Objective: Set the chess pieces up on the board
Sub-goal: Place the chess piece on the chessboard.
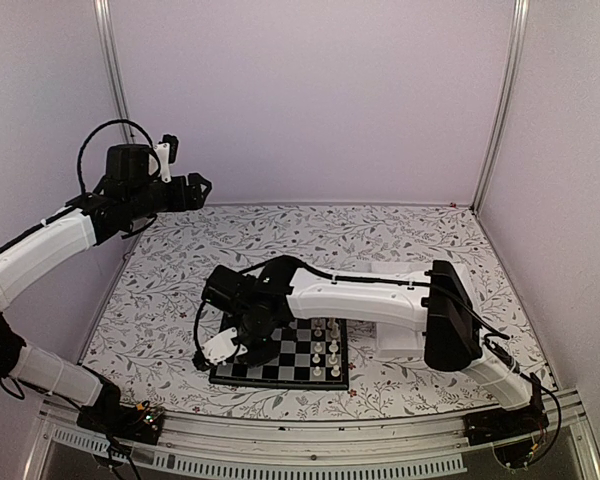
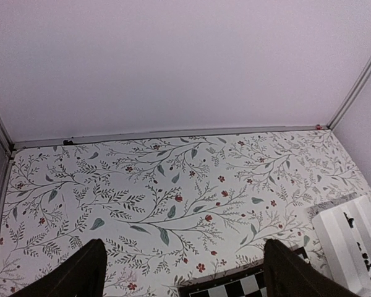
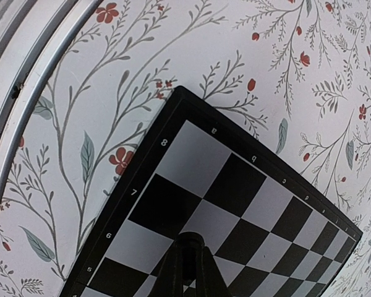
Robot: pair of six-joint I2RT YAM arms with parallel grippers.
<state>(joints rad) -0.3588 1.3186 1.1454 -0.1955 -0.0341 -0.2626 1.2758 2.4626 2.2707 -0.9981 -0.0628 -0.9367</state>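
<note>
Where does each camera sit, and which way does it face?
Top external: above and behind the bases, looking down on the table; left arm, right arm and board show.
Left wrist: held high, facing the far wall across the table; open left claw at the bottom.
Right wrist: low, looking down on the board's corner; right claw at the bottom.
Shared: all three see the board.

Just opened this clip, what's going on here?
The right gripper is low over the left part of the chessboard, fingers pressed together. Whether a piece sits between them is hidden. White pieces stand along the board's right side. The left gripper hangs open high above the table, holding nothing. Several black pieces lie in the white tray.
</note>
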